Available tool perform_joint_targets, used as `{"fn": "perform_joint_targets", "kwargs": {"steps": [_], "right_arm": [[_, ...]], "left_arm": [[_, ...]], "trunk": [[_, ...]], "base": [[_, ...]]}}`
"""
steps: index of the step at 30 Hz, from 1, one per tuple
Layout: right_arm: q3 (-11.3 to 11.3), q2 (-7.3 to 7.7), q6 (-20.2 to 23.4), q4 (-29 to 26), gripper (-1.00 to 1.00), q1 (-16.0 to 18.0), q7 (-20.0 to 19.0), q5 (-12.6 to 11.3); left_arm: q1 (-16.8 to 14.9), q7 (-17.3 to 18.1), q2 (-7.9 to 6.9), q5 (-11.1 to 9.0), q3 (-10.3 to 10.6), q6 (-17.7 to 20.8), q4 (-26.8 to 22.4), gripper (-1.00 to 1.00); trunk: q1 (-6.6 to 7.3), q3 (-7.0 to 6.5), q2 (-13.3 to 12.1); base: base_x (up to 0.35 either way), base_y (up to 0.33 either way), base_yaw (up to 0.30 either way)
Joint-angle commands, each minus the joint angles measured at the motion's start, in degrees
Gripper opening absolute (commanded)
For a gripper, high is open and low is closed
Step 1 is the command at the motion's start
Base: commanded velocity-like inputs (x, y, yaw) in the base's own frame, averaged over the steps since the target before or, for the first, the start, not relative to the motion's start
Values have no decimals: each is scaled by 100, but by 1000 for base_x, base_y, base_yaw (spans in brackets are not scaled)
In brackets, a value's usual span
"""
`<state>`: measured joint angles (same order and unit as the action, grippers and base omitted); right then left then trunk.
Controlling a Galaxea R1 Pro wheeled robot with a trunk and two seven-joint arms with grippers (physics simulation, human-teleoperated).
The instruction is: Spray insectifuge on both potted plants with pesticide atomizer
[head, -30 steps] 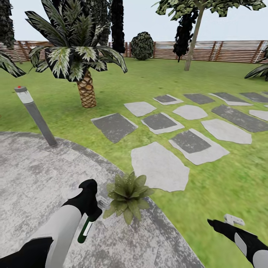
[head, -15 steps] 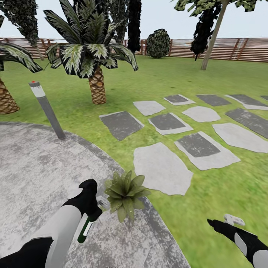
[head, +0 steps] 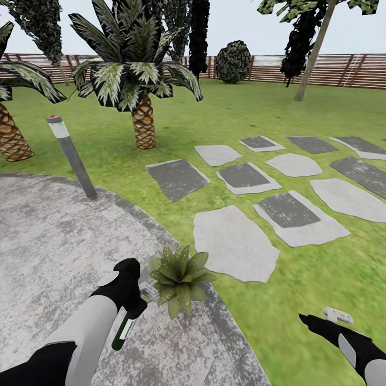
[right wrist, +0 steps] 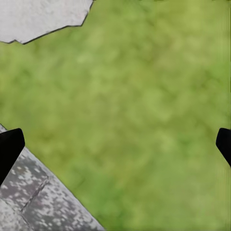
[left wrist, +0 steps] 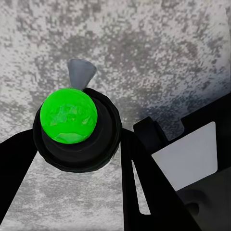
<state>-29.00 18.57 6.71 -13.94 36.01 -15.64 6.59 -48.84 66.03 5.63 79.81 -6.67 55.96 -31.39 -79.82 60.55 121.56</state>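
Hidden: pot of the potted plant (head: pixel 181 279) under its leaves; atomizer's trigger head mostly behind the gripper.
Ground: round grey patio (head: pixel 48 241), lawn (head: pixel 321 279), stepping slabs (head: pixel 234 244), palms, bollard lamp (head: pixel 71 155), wooden fence.
Left gripper (head: pixel 135 298): clamped on the pesticide atomizer (head: pixel 122 331) (green body hanging below), just beside the plant at the patio's edge.
Right gripper (head: pixel 336 315): fingertips wide apart over grass.

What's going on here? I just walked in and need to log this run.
A two-armed robot stands at the edge of the round mottled grey patio in a fenced garden. Its left hand holds the slim dark green spray bottle with a pale label, its green-topped black head right beside a small potted rosette of pointed green leaves. The right hand hangs open and empty over the green lawn.
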Motion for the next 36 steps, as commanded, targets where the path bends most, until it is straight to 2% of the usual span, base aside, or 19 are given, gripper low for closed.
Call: {"fn": "perform_joint_targets", "kwargs": {"steps": [1, 5, 10, 20, 29, 36], "right_arm": [[-40, -2, 32, -98, 100, 2, -35, 68], [-32, -2, 32, -377, 100, 2, -35, 79], [-27, -2, 32, -451, 100, 3, -35, 88], [-27, -2, 32, -457, 100, 2, -35, 88], [-27, -2, 32, -461, 100, 2, -35, 91], [-27, -2, 32, -461, 100, 3, -35, 91]], "left_arm": [[-3, 50, 9, 61, -45, 29, -8, -100], [-3, 50, 7, 61, -51, 29, -8, -100], [-3, 50, -1, 61, -56, 34, -8, -100], [-3, 50, -4, 61, -58, 34, -8, -100], [-3, 50, 4, 61, -48, 35, -8, -100], [-3, 50, 8, 64, -45, 36, -7, -100]], "trunk": [[1, 8, 2], [1, 27, 2], [1, 54, 2], [1, 100, 2], [1, 108, 2], [1, 108, 2]], "base": [[0, 0, 88], [0, 0, 155], [0, -29, 189], [72, -290, 181], [-38, -318, 24], [-9, -32, 215]]}}
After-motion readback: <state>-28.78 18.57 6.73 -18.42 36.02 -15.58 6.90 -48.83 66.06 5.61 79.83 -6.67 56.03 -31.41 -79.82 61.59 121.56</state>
